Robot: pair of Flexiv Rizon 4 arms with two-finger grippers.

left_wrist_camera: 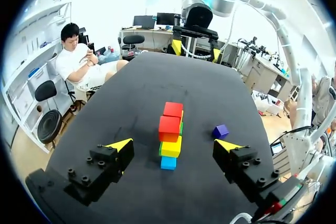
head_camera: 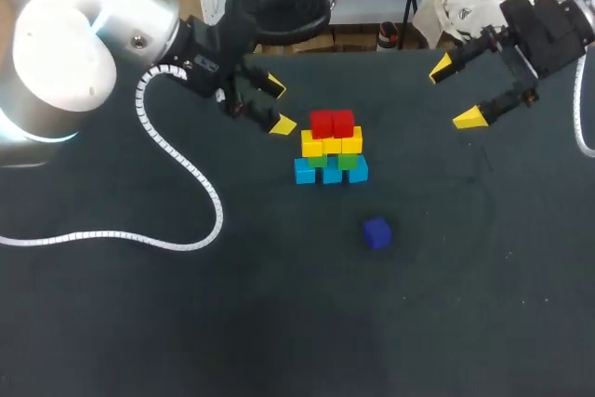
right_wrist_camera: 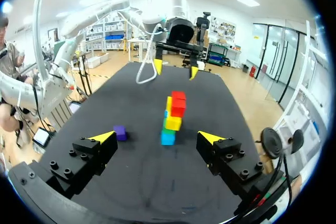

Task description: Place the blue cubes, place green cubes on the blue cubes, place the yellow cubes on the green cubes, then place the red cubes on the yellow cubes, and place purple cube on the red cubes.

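At desk (head_camera: 139, 323) centre sits the stack: blue cubes (head_camera: 331, 172) at the base, green cubes (head_camera: 347, 161) on them, then yellow cubes (head_camera: 330, 144), with red cubes (head_camera: 332, 124) on top. Purple cube (head_camera: 376, 232) lies alone on the desk, off the stack's near-right side (well apart from both arms). Left arm (head_camera: 65, 53) jaws are spread and empty just left of the stack; right arm (head_camera: 548, 25) jaws are also spread and empty, well off to the stack's far right.

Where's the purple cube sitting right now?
In the head view the purple cube lies alone on the table, nearer the camera than the cube stack and slightly to its right, not touching it.
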